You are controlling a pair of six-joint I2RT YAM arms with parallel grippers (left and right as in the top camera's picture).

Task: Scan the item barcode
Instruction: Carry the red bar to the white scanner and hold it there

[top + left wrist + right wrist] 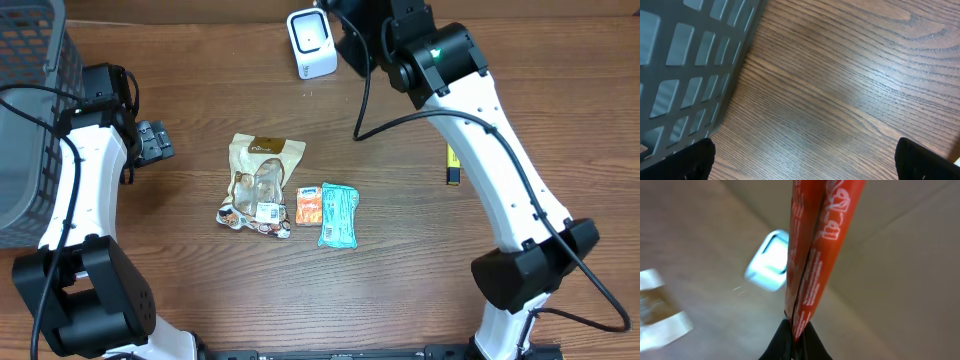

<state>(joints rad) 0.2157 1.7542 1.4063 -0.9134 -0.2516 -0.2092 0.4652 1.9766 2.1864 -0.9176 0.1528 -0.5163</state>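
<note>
A long orange-red packet (815,245) with white print is pinched at its lower end by my right gripper (796,330), which is shut on it. The packet stands up in front of the white barcode scanner (769,260). From overhead the scanner (312,42) sits at the table's far edge, with my right wrist (400,30) just to its right; the packet is hidden there. My left gripper (152,140) is open over bare wood beside the basket. Its dark fingertips (700,157) stand far apart with nothing between them.
A grey mesh basket (30,120) stands at the left edge. Mid-table lie a beige pouch (262,180), a small orange packet (309,205) and a teal packet (338,215). A yellow-and-black item (452,165) lies under the right arm.
</note>
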